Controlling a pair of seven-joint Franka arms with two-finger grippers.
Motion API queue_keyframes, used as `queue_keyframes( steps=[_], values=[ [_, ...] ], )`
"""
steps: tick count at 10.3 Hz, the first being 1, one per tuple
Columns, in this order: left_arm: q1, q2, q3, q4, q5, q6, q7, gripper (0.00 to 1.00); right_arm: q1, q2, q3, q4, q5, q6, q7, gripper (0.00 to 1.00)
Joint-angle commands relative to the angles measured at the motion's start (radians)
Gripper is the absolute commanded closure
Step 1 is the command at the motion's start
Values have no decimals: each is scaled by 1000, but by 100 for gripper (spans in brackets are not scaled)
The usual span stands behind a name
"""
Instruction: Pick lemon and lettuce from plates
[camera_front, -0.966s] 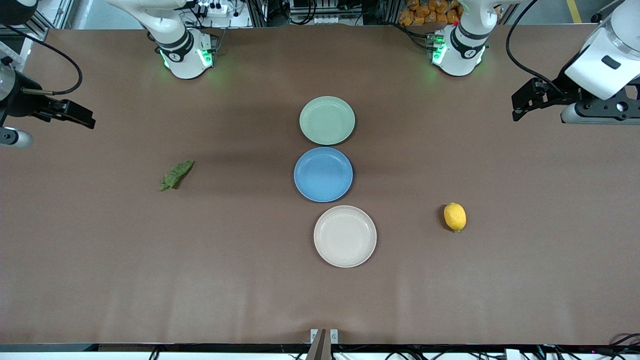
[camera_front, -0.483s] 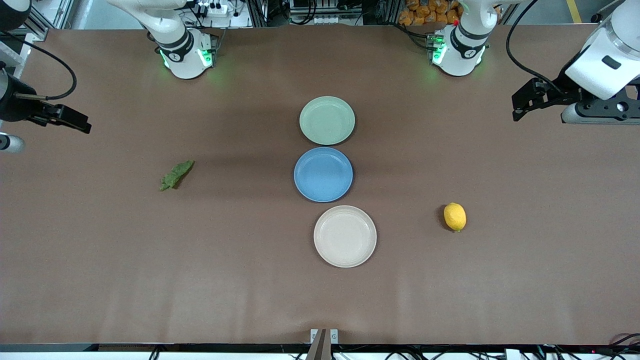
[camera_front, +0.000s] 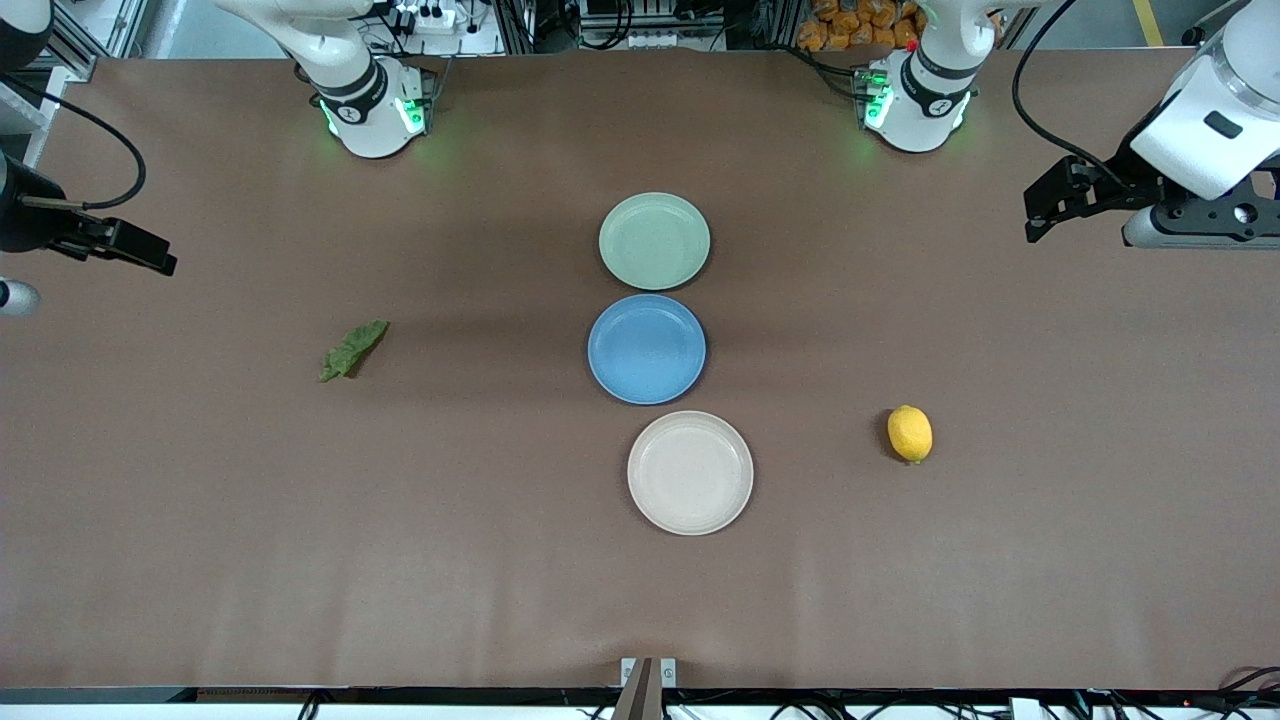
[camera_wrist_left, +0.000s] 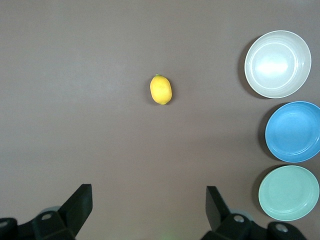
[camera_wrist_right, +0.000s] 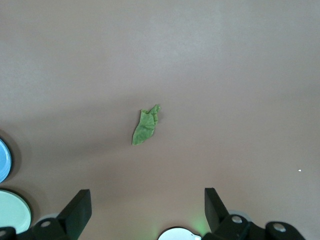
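Lemon (camera_front: 910, 434) and lettuce (camera_front: 352, 349) both lay on the bare brown tabletop (camera_front: 500, 560), well apart from the three round plates lined up along the table's middle. The lemon, a smooth bright-yellow oval with a small nub at one tip, sat toward the left arm's end, level with the beige-cream plate (camera_front: 690, 472). The lettuce, a crinkled dark-green leaf tapering to a point, rested toward the right arm's end, roughly level with the glossy blue plate (camera_front: 647, 348). A pale mint green plate (camera_front: 654, 241) stood farthest from the front camera, with the blue one between it and the cream one; all three were shallow and held nothing. The left gripper (camera_wrist_left: 149, 210) hung high over its end of the table, black fingers spread wide and holding nothing. The right gripper (camera_wrist_right: 147, 210) hovered over its own end, fingers likewise parted and bare. Green lights glowed at both arm bases. No readable lettering showed on any object.
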Motion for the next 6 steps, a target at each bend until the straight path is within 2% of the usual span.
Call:
queue_keyframes(
  steps=[1,6],
  values=[
    [3,-5,0,5,-7,1,-7,0,-36,16,7,29,18,-15,-11,0],
    [3,-5,2,5,-7,1,-7,0,-35,17,9,29,27,-15,-11,0]
  ],
)
